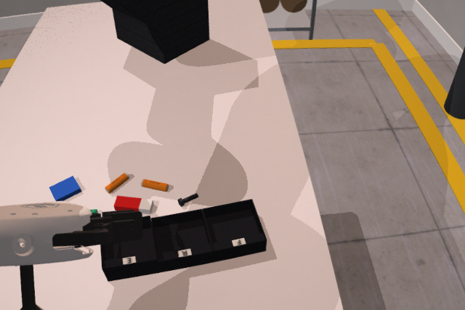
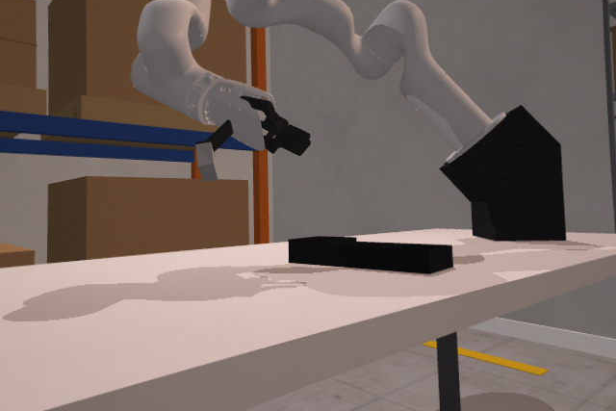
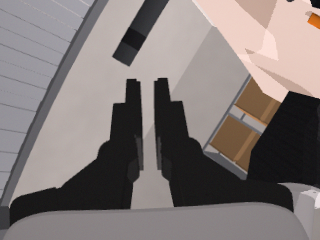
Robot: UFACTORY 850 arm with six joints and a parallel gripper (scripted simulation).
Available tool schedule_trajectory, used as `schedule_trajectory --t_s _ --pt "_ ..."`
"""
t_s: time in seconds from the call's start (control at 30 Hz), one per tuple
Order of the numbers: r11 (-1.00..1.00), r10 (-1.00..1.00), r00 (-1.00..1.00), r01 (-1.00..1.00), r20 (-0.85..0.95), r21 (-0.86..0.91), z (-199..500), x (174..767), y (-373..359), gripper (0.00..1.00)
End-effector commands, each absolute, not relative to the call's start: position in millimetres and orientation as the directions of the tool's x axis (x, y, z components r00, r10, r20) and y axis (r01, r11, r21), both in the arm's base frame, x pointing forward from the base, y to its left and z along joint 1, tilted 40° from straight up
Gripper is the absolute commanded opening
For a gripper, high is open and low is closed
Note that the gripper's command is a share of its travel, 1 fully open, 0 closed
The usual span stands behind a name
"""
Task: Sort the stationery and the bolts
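While your arm reaches out from its black pedestal (image 1: 161, 17), the long pale table (image 1: 75, 111) carries everything else. Your three-bay black bin tray (image 1: 225, 223) lies near the front edge, labelled E, R and F. Above its E end you see the gripper (image 1: 129, 226), fingers nearly together with nothing between them. Beyond the tray lie a blue block (image 1: 65, 188), a red-and-white eraser (image 1: 131, 203), two orange cylinders (image 1: 117, 182) (image 1: 155, 184) and a small black bolt (image 1: 187, 199).
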State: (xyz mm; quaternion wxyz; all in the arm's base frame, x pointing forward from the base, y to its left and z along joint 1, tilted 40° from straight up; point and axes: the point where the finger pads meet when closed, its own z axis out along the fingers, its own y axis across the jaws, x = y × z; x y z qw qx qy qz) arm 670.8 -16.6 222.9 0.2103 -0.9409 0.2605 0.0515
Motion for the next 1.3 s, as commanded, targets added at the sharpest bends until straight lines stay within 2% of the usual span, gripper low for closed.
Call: schedule_trajectory --t_s 0.0,0.27,0.73,0.83,0.97,1.27 --pt "-0.804 -0.483 0.847 -0.529 -0.223 -0.270 214.0 648.6 -18.2 0.07" --pt "-0.821 -0.494 0.840 -0.536 -0.227 -0.195 205.4 626.8 -21.9 0.07" --pt "-0.849 -0.528 0.831 -0.521 -0.178 0.085 187.9 564.4 -42.3 0.07" --pt "-0.849 -0.528 0.831 -0.521 -0.178 0.085 187.9 564.4 -42.3 0.07" --pt "-0.843 -0.529 0.839 -0.503 -0.129 0.190 184.9 544.3 -52.1 0.07" --pt "-0.825 -0.514 0.856 -0.476 -0.053 0.304 183.6 520.7 -65.9 0.07"
